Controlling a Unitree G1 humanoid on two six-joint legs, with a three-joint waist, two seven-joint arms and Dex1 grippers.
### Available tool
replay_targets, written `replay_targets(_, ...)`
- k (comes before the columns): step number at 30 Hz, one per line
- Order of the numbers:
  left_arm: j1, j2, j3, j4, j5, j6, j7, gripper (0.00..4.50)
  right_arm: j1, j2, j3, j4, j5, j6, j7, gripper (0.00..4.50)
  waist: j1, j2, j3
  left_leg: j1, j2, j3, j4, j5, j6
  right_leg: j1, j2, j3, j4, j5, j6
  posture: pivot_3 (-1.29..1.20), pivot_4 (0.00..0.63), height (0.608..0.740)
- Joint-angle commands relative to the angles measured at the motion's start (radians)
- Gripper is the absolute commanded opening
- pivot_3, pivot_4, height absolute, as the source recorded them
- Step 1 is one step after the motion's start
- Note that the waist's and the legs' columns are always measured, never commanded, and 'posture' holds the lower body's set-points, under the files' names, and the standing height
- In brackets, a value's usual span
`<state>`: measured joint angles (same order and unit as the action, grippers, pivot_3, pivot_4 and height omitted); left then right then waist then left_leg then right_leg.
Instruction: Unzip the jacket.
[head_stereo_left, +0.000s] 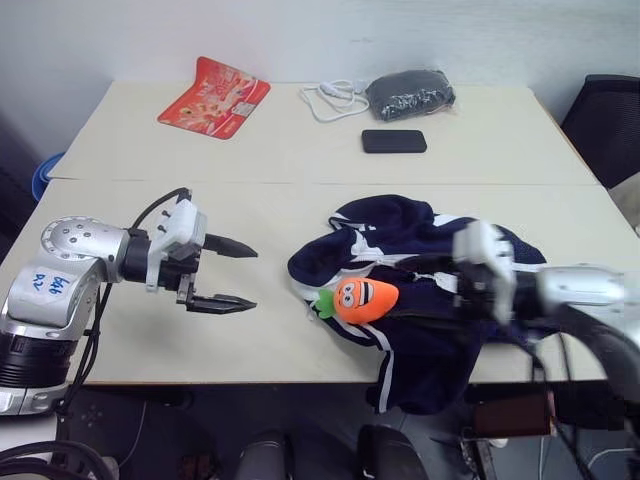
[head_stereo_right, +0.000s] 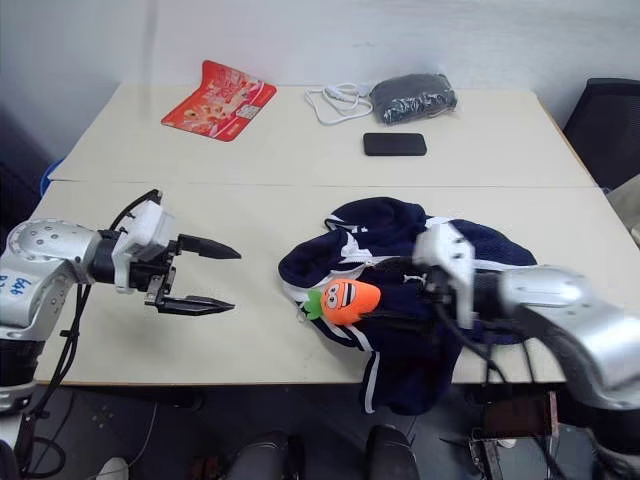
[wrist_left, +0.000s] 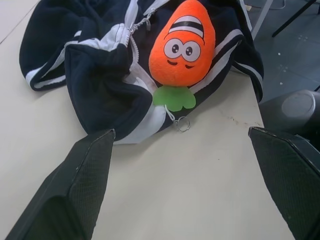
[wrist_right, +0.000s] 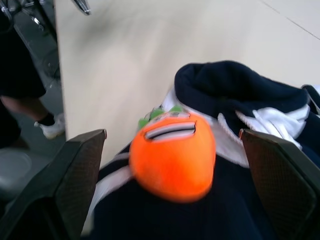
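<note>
Jacket (head_stereo_left: 420, 290), navy with white stripes, lies crumpled at the near edge of the table (head_stereo_left: 300, 160), one part hanging over it. An orange carrot plush toy (head_stereo_left: 365, 298) rests on top of the jacket, on the side toward the left gripper (head_stereo_left: 232, 275). It sits right beside the white zipper (wrist_left: 134, 40), so it probably has to be worked around or moved first. The left gripper hovers over bare table well clear of the jacket, pointing at it, jaws spread wide and empty. The right gripper (wrist_right: 172, 165) is above the jacket on the opposite side of the toy, jaws equally wide with nothing held, seemingly lining up on the toy or the zipper.
</note>
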<state>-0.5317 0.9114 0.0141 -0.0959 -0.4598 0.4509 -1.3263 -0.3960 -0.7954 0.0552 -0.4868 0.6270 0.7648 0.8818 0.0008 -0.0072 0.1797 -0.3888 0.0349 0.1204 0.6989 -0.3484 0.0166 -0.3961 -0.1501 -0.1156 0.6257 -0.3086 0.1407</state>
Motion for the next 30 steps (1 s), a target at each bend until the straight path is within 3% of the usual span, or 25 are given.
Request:
replay_targets(1,0.006,0.001,0.015,-0.026,0.003,-0.015,0.016,4.50,-0.054,0.047,0.082,0.054,-0.074,-0.034,-0.015,4.47,-0.001,0.000,0.000,0.000,0.000,0.000,0.000,0.000,0.000,0.000,0.000,0.000,0.000,0.000,0.000,0.00,0.150,0.740)
replay_targets(5,0.029,0.007,0.028,-0.050,-0.003,-0.011,0.032,4.50,-0.074,0.064,0.139,0.107,-0.139,-0.053,-0.008,4.47,-0.001,0.000,0.000,0.000,0.000,0.000,0.000,0.000,0.000,0.000,0.000,-0.001,0.000,0.000,0.000,0.00,0.150,0.740)
replay_targets(7,0.039,0.009,0.036,-0.059,-0.004,-0.010,0.043,4.50,-0.072,0.070,0.140,0.116,-0.141,-0.060,0.004,4.08,-0.001,0.000,0.000,-0.001,0.000,0.000,0.000,0.000,0.000,0.000,0.000,-0.001,0.000,0.000,0.000,0.00,0.150,0.740)
replay_targets(9,0.046,0.010,0.040,-0.062,-0.005,-0.011,0.050,4.50,-0.070,0.078,0.133,0.120,-0.138,-0.062,0.011,3.57,-0.001,0.000,0.000,-0.001,0.000,0.000,0.000,0.000,0.000,0.000,0.000,-0.001,0.000,0.000,0.000,0.00,0.150,0.740)
replay_targets(17,0.047,0.003,0.034,-0.063,0.000,-0.018,0.067,4.50,-0.062,0.075,0.126,0.106,-0.130,-0.068,0.060,0.87,-0.001,0.000,0.000,0.000,0.000,0.000,0.000,0.000,0.000,0.000,0.000,-0.001,0.000,0.000,0.000,0.00,0.150,0.740)
replay_targets(20,0.023,-0.019,0.023,-0.052,0.002,-0.024,0.083,4.50,-0.060,0.079,0.027,0.078,-0.084,-0.051,0.023,0.15,0.000,0.000,0.000,0.000,0.000,0.000,0.000,0.000,0.000,0.000,0.000,-0.001,0.000,0.000,0.000,0.00,0.150,0.740)
replay_targets(24,-0.004,-0.075,-0.001,-0.064,-0.005,-0.015,0.108,4.50,-0.070,0.027,-0.213,0.141,-0.058,-0.026,-0.070,0.12,0.010,0.000,0.000,-0.001,0.000,0.000,0.000,0.000,0.000,0.000,0.000,-0.001,0.000,0.000,0.000,0.00,0.150,0.740)
replay_targets(28,-0.024,-0.109,-0.036,-0.067,0.016,-0.033,0.107,4.50,-0.032,-0.054,-0.494,0.334,-0.075,0.000,-0.169,0.12,0.024,0.000,0.000,-0.001,0.000,0.000,0.000,0.000,0.000,0.000,0.000,-0.001,0.000,0.000,0.000,0.00,0.150,0.740)
replay_targets(30,-0.036,-0.119,-0.038,-0.062,0.013,-0.032,0.109,4.50,-0.001,-0.074,-0.575,0.405,-0.099,-0.012,-0.210,0.12,0.026,0.000,0.000,-0.001,-0.001,0.000,0.000,0.000,0.000,0.000,0.000,-0.001,0.000,0.000,0.000,0.00,0.150,0.740)
